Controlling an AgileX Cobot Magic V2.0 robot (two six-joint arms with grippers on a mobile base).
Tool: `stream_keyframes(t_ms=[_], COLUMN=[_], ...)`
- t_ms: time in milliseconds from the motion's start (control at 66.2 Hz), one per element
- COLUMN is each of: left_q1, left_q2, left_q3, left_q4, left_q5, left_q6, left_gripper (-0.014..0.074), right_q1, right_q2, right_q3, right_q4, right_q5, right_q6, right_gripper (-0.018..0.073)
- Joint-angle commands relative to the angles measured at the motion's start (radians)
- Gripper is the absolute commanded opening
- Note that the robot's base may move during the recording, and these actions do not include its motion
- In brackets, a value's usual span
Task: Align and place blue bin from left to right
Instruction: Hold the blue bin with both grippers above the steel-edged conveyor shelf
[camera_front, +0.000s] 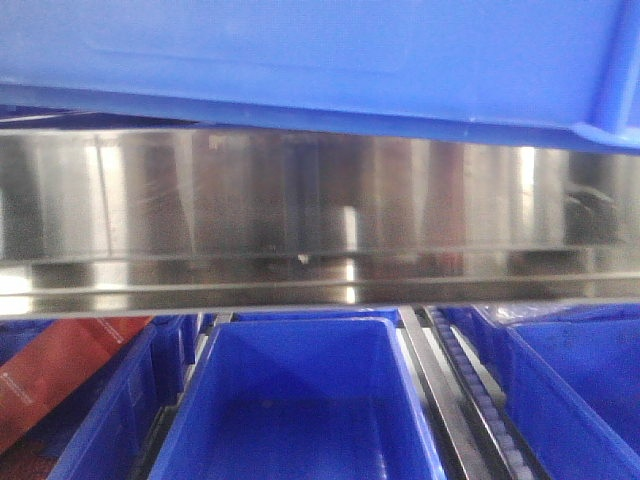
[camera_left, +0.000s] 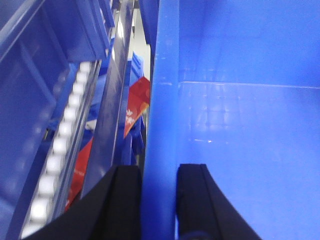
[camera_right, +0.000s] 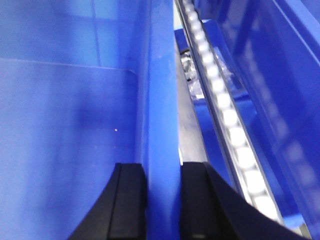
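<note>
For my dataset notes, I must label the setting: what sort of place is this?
Probably a warehouse or factory flow rack: rows of small bins, roller tracks between them, a steel rail, and the blue bin held above.

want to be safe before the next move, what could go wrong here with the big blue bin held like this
1. The left pincer and right pincer each grip only a thin side wall of the blue bin, so it could slip or tilt.
2. In the front view the bin's bottom edge looks slanted just over the steel rail, so it may catch there.
</note>
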Motion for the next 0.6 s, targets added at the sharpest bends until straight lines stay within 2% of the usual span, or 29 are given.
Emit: stream_keyframes(t_ms=[0, 589], left_q1=[-0.023, -0.023], left_q2=[-0.007, -0.007], left_q3=[-0.013, -0.013], left_q4=[-0.017, -0.017], left_q5=[-0.141, -0.141], left_q6=[-0.011, -0.011], left_gripper=[-0.0111, -0.0111], right_q1=[0.018, 0.018], right_q2=[-0.006, -0.006], right_q3=[-0.009, -0.009], right_q4=[0.017, 0.017], right_q5=[-0.404, -0.404], right_q6=[-0.002, -0.002], right_gripper=[-0.007, -0.007])
